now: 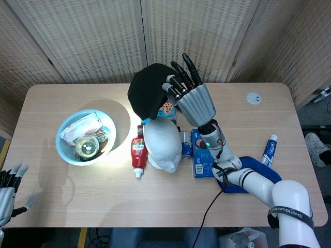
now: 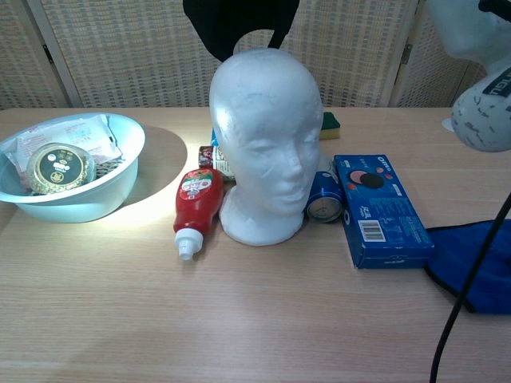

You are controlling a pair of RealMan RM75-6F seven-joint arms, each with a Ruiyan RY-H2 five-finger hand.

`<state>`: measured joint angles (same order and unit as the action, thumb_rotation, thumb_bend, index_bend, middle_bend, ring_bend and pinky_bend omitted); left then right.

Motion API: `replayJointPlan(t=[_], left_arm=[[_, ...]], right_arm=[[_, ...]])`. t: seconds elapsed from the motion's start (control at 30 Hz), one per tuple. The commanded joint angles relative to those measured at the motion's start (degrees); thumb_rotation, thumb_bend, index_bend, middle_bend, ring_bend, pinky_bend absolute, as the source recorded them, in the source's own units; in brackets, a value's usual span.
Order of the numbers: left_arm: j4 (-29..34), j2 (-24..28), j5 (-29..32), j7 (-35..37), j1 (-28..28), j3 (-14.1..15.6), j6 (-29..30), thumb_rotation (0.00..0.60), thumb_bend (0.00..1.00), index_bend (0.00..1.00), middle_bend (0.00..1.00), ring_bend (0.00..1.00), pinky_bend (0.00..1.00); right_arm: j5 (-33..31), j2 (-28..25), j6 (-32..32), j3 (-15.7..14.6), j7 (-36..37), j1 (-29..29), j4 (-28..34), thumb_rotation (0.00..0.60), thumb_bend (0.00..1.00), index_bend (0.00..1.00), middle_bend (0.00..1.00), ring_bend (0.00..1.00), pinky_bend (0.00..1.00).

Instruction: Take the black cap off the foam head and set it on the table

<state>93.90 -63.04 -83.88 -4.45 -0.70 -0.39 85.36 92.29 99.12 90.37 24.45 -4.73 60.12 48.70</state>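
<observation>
I have the right hand (image 1: 190,101) raised above the table, fingers closed on the soft black fabric cap (image 1: 149,89), which hangs in the air clear of the white foam mannequin head (image 1: 162,145). In my chest view the cap (image 2: 239,24) dangles at the top edge, just above the bare crown of the foam head (image 2: 265,144), not touching it as far as I can tell. The foam head stands upright on the light wooden table (image 1: 62,186).

My left hand (image 1: 7,190) shows only at the lower left corner of the head view, over the table's left front corner, fingers spread and holding nothing.

Just beside the foam head on its left lies a red squeeze bottle with a white nozzle (image 2: 196,205), nozzle pointing toward the front edge. On the other side a blue drink can (image 2: 324,198) lies on its side, touching a blue cardboard box (image 2: 379,210). A dark blue cloth (image 2: 474,262) lies near the box, under my right forearm. A pale blue bowl filled with packets (image 1: 86,136) sits well to the left, and a toothpaste tube (image 1: 268,149) lies on the right part of the table.
</observation>
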Motion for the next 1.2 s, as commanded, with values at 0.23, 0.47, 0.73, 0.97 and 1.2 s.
replayJointPlan(t=[0.23,0.47,0.73,0.97,1.2], left_arm=[[-0.07,-0.13,0.19,0.0,0.03,-0.02,-0.08,0.6,0.25,0.04,0.01,0.08,0.03],[0.05,-0.3,0.06,-0.41,-0.23,-0.01,-0.4,0.6,0.25,0.04,0.01,0.08,0.03],[0.31,-0.43,0.05,-0.82,-0.4,0.1,-0.75,0.6,0.25,0.04,0.01,0.08,0.03],[0.48,-0.58,-0.04,-1.09,-0.33,0.31,-0.79,0.6,0.25,0.04,0.01,0.08,0.03],[0.58,-0.35,0.14,-0.58,-0.02,0.48,-0.66,0.6,0.25,0.04,0.01,0.08,0.03]], right_arm=[[-2.67,-1.99,-0.81,-2.05,2.87,-3.3,-3.48,0.6,0.57,1.0,0.48,0.19,0.0],[-4.24,-1.79,-1.37,-4.09,6.23,-6.04,-7.72,0.6,0.57,1.0,0.48,0.19,0.0],[-5.54,0.99,-3.2,-6.93,10.73,-8.84,-14.05,0.6,0.57,1.0,0.48,0.19,0.0],[-5.96,5.3,-5.01,-9.23,14.77,-10.2,-21.13,0.6,0.57,1.0,0.49,0.19,0.0],[-7.47,9.39,-6.98,-9.52,18.86,-10.4,-27.63,0.6,0.57,1.0,0.49,0.19,0.0]])
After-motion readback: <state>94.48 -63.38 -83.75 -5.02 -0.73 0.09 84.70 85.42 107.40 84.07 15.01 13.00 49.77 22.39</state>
